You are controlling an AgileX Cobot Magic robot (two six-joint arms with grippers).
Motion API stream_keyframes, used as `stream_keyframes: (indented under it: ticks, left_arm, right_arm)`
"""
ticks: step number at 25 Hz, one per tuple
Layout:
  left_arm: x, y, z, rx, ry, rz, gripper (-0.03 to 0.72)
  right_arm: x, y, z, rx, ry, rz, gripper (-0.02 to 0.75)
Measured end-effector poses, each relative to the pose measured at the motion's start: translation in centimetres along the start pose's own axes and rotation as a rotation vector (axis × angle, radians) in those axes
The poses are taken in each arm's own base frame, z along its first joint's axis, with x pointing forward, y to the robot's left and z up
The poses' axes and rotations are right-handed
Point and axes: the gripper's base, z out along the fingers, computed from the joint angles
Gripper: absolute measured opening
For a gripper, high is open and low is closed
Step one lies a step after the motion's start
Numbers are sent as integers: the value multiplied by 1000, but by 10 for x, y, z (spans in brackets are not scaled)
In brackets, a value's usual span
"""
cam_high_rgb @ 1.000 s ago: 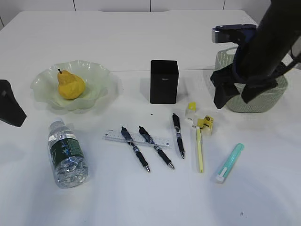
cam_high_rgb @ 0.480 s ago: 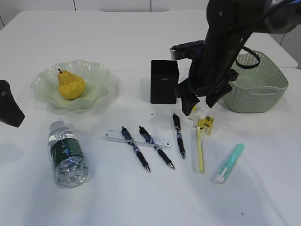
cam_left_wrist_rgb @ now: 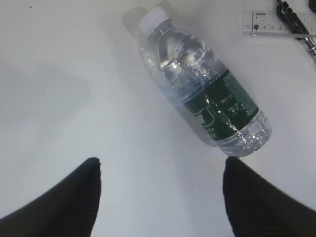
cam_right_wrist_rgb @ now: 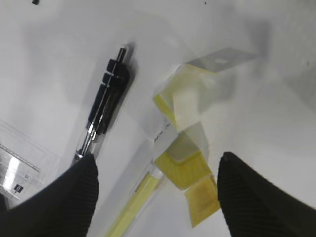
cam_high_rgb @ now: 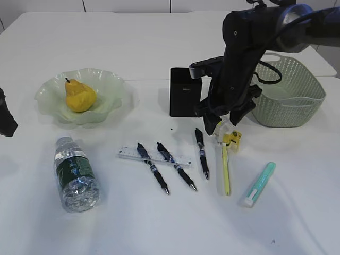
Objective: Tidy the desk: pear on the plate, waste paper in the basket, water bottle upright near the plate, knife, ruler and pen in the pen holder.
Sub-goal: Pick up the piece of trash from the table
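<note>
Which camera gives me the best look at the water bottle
The left wrist view: the bottle is in the upper right of the frame, lying on its side, cap, ribs and green label all sharp. The exterior view shows the whole bottle too, lying below the plate, but smaller. The right wrist view does not show it.

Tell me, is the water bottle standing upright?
No, the water bottle lies on its side on the desk.

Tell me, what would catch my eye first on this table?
Probably the big black robot arm at right, its open hand hovering over yellow and white paper scraps beside the black pen holder. Then the yellow pear in the wavy green plate at left, with a water bottle lying below it.
</note>
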Motion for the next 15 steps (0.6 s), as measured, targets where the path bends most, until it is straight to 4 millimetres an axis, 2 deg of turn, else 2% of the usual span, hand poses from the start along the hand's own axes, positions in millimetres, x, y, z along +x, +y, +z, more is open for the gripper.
stream_keyframes:
  ticks: [9, 15]
  left_arm:
    - [0, 0, 0, -3, -2, 0, 546]
    - [0, 0, 0, -3, -2, 0, 546]
  right_arm:
    - [0, 0, 19, 2, 36, -2, 545]
    - [-1, -1, 20, 11, 32, -5, 476]
